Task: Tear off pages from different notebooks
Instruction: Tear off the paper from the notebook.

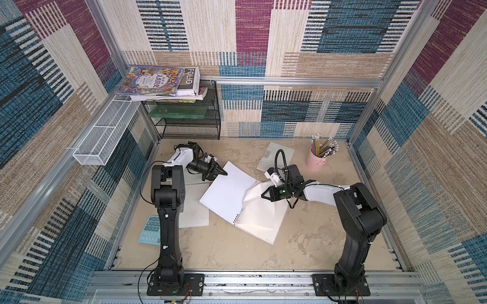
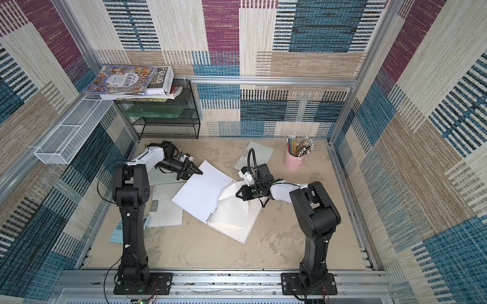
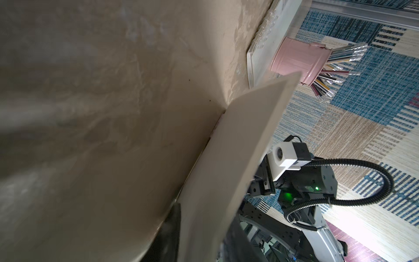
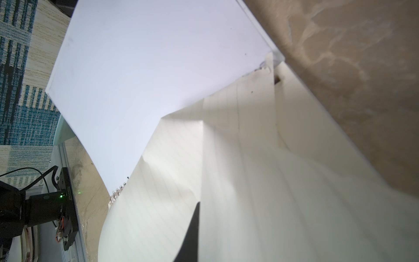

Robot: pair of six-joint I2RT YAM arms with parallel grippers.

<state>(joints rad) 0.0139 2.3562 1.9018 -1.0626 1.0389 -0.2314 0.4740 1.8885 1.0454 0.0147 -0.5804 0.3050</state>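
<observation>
1. In both top views, patchwork woven fabric in blue, maroon, cream and tan covered the walls (image 1: 338, 36) around a mottled beige table (image 1: 303, 244). Two black arms were mounted at the table's near edge.
2. In a top view, a pink cup (image 1: 316, 162) at the back right held an upright bunch of pencils (image 1: 324, 147). At the back left, a black mesh rack (image 1: 187, 120) held a flat green item (image 1: 179, 111) on an upper shelf, with books (image 1: 155, 81) stacked on its top. A white mesh tray (image 1: 103, 134) hung on the left wall.
3. In both top views, an open notebook (image 1: 227, 194) lay mid-table. The left gripper (image 1: 223, 173) was closing on the notebook's far left edge. The right gripper (image 1: 264, 196) pinched a page (image 1: 258, 206), lifted and creased above the notebook's right half. A closed notebook (image 1: 281, 154) lay just beside the cup, and a third notebook (image 1: 194, 209) lay under the left arm, near a light-blue calculator (image 1: 150, 233).
4. In the left wrist view, the open notebook's edge (image 3: 238, 147) rose off the table (image 3: 90, 113) between two dark fingers (image 3: 167, 236). The pink cup (image 3: 297, 61) and its pencils (image 3: 340, 56) showed beyond, behind the closed notebook (image 3: 263, 56).
5. In the right wrist view, the ruled page (image 4: 249, 181) curled up around one dark finger (image 4: 192, 231). The notebook's blank left half (image 4: 147, 68) lay behind it. Whether the page was free of the wire binding (image 4: 115, 195) could not be told.
</observation>
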